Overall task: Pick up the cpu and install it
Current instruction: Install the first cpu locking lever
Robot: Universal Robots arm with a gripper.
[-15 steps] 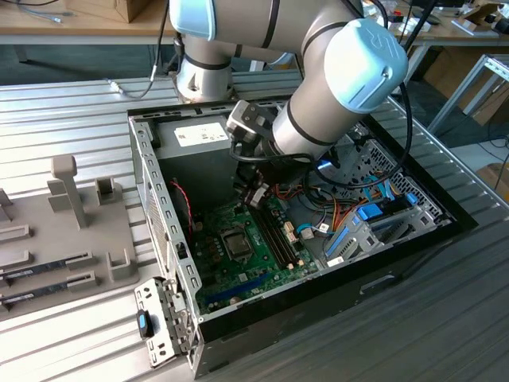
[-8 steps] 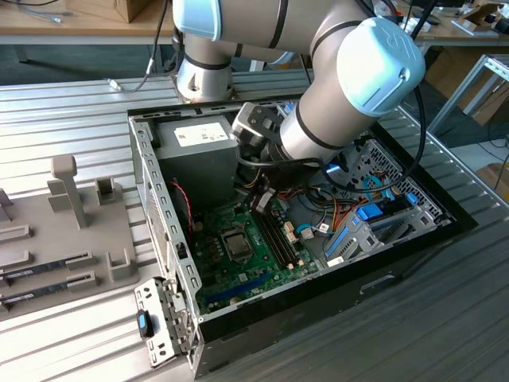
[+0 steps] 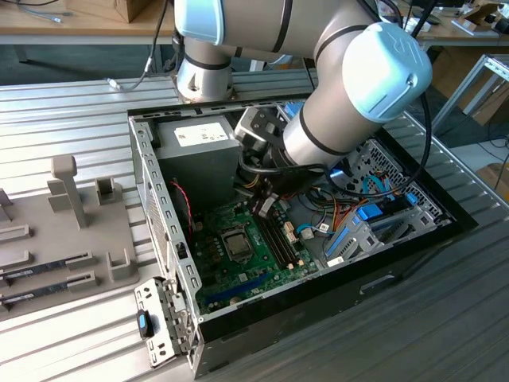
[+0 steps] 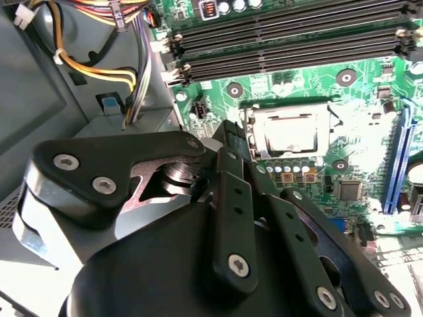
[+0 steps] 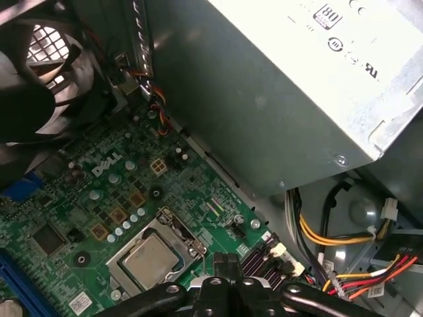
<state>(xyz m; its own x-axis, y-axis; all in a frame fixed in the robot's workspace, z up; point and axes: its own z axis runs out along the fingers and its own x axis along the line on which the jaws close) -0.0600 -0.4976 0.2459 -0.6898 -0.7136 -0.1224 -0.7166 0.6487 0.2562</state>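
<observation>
The cpu (image 3: 236, 243) lies flat in the motherboard socket inside the open computer case, its silver top showing inside the socket's metal frame in both wrist views (image 4: 291, 132) (image 5: 151, 261). My gripper (image 3: 263, 205) hangs inside the case just above the board, between the socket and the memory slots. Its dark fingertips (image 4: 234, 135) (image 5: 226, 263) sit pressed together, shut with nothing between them. They are a short way off the socket's edge and do not touch the cpu.
A grey power supply (image 3: 199, 139) (image 5: 297, 86) fills the case's back corner beside the socket. Coloured cable bundles (image 5: 337, 251) (image 4: 99, 69) hang near the gripper. A black fan (image 5: 33, 72) and the case wall (image 3: 155, 207) close in. A grey tray (image 3: 56, 263) with memory sticks lies outside.
</observation>
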